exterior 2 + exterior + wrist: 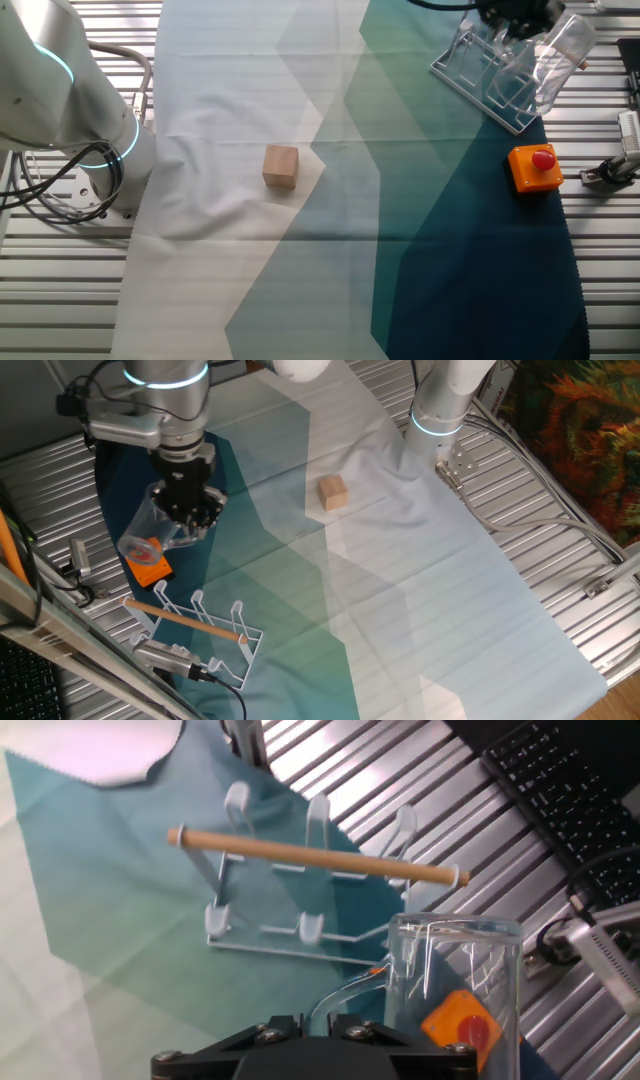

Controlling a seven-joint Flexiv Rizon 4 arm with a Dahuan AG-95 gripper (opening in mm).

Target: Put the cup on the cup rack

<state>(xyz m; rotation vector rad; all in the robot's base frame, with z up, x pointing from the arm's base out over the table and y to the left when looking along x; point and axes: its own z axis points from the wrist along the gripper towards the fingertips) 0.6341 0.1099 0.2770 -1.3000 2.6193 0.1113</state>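
Gripper closed on the cup, holding it off the cloth and tilted, open mouth pointing away from the hand toward the orange block. Fingers themselves hidden under the black hand housing, so exact gap not visible; grip judged only from the cup hanging clear of the table in both fixed views. In the hand view, clear cup filling the lower right, rim up in frame, with the orange block and its red button seen through the plastic wall. Beyond the cup, cup rack standing upright on the teal cloth, wooden rod lying across its white looped prongs. Cup near the rack but apart from it, not on any prong. In the other fixed view, cup held above the far end of the rack. Wooden cube well apart, on the pale part of the cloth. Second arm's base at the far edge of the table.
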